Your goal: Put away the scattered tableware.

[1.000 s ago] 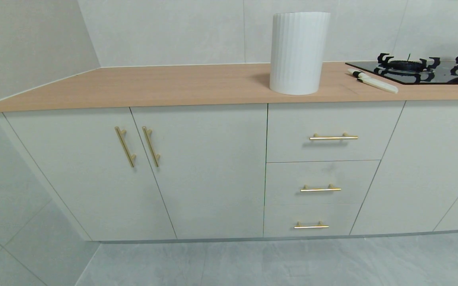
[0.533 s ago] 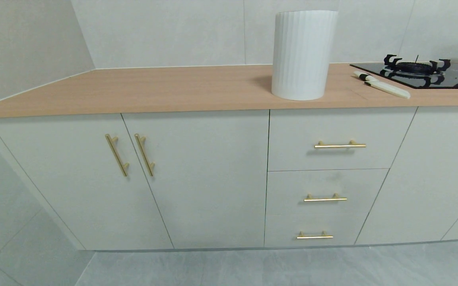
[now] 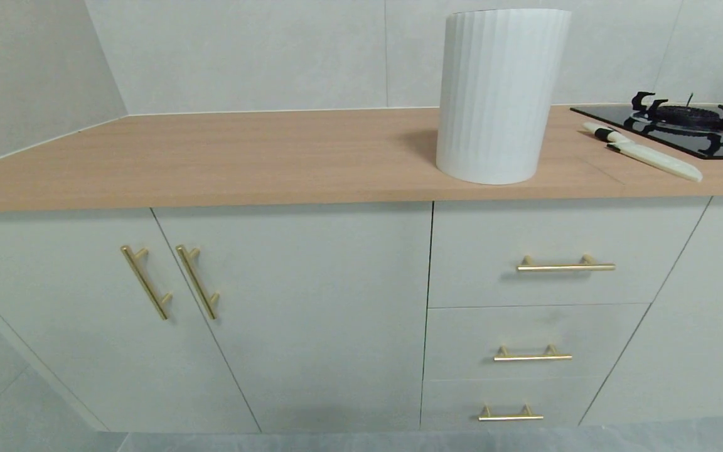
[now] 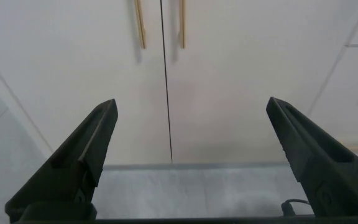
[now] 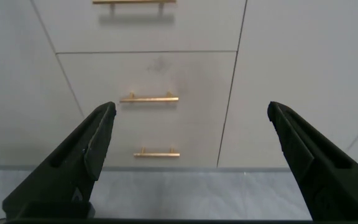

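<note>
— Between the fingers (image 4: 89, 146) of the left end effector (image 4: 191, 106) is nothing but air: they stand wide apart, facing the seam of the two cabinet doors (image 4: 229, 81). And the other?
— Same story. The right end effector (image 5: 191, 107) is spread wide and empty, pointed at the drawers (image 5: 148, 74), low down near the floor (image 5: 179, 186). By the look of it, both sit well below the surface (image 3: 242, 157).
— So where is the tableware?
— Up on the surface, toward the robot's right: a pale knife (image 3: 650, 161) lies flat between the white ribbed container (image 3: 496, 94) and the black stove (image 3: 663, 129), just beside the stove's edge, well apart from either end effector.
— How would it handle?
— I'd judge it light and stiff, with a smooth, slippery finish. It lies thin and flat, so the fingers have little to get under. The blade tapers toward the front edge; the end with the dark bands, farther back, looks like the handle, and I'd pinch across that.
— One piece or two?
— Can't tell; a short banded piece may lie apart at the far end.
— Which arm?
— The right is nearer, I'd say, and it would have to rise a good way first.
</note>
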